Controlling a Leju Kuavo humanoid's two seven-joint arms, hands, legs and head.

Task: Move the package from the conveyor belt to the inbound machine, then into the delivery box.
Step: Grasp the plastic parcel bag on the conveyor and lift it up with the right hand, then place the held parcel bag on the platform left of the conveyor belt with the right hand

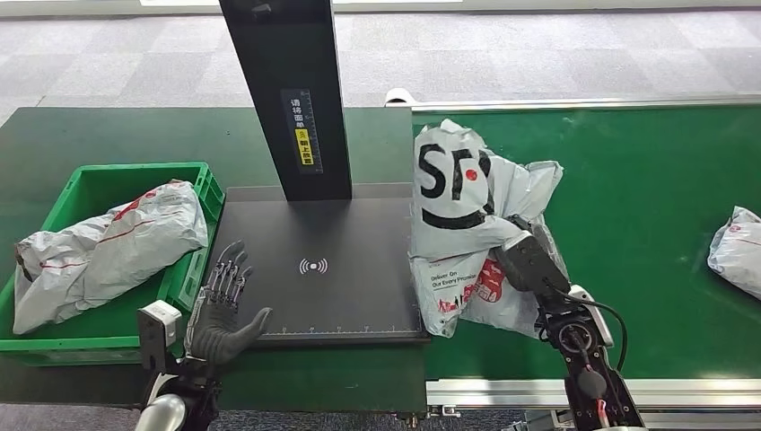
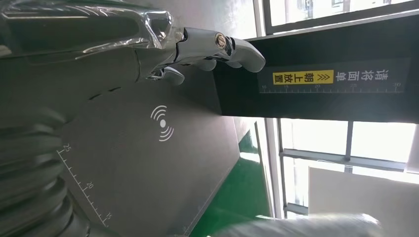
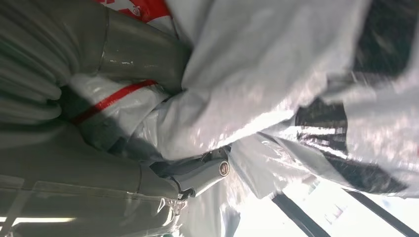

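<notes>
The right hand (image 1: 529, 260) is gripping the package (image 1: 467, 224), a grey mailer bag, and the right wrist view is showing its fingers (image 3: 197, 173) and thumb closed into the plastic. The bag is hanging partly raised at the scanner's (image 1: 314, 269) right edge: most of it is still over the green belt (image 1: 646, 269), and only its left fringe is reaching the black plate. So, as I judge it, the first leg is under way but not finished.

The left hand (image 1: 224, 310) is holding nothing. It is resting with its fingers spread apart at the scanner's front left corner, between the plate and the green box (image 1: 193, 175).

A crumpled bag (image 1: 108, 247) is already lying in that box, left of the scanner, so one delivery looks complete. Another bag (image 1: 738, 250) is waiting on the belt, well to the right of the scanner.

Still to do for the held one: carrying it fully over the plate and setting it down near the wireless mark (image 1: 313, 266), under the post (image 1: 287, 99), then passing it on to the box. The limp plastic may be sagging and dragging on the plate's edge as it crosses.
</notes>
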